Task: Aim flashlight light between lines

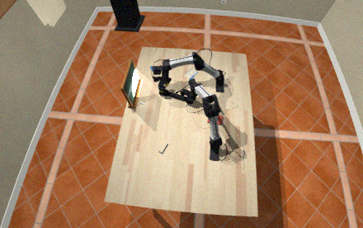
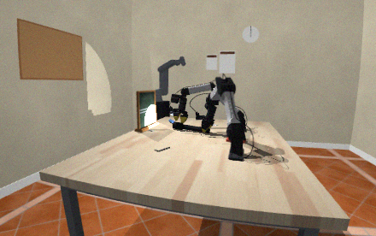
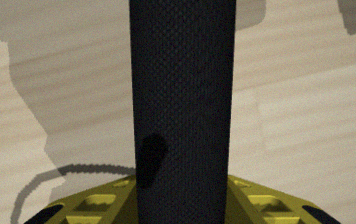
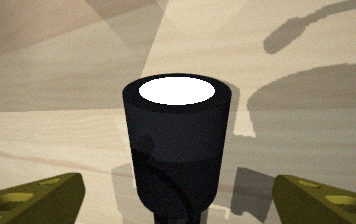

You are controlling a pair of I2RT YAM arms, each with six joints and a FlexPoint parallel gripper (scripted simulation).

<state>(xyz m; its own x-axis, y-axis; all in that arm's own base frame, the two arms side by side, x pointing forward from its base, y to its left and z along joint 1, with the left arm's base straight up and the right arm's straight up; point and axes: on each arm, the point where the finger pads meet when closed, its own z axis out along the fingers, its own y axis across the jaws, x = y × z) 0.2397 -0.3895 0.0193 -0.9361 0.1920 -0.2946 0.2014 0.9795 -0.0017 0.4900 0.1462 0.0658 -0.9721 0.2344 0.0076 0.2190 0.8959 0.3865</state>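
Note:
The green board [image 1: 130, 82] [image 2: 145, 99] stands upright at the table's edge. A bright light patch [image 1: 135, 85] [image 2: 150, 117] lies on its right part in the exterior view; its top appears slightly above the two thin lines [image 2: 143, 111], though the view is small. The black flashlight [image 1: 175, 96] [image 2: 189, 127] [image 3: 182, 75] [image 4: 175, 135] is lit, low over the table, its head toward the board. My left gripper [image 1: 192, 98] [image 2: 207, 128] [image 3: 181, 183] is shut on its barrel near the rear. My right gripper [image 4: 179, 182] [image 2: 179, 118] is open, its fingers apart on both sides of the head, not touching it.
A dark hex key [image 1: 164, 149] [image 2: 162, 149] lies on the near half of the table. A red object [image 1: 219, 120] [image 2: 230, 139] lies by the left arm. A blue object [image 2: 172, 121] is beside the flashlight's head. A small pale stick [image 1: 142, 102] lies before the board.

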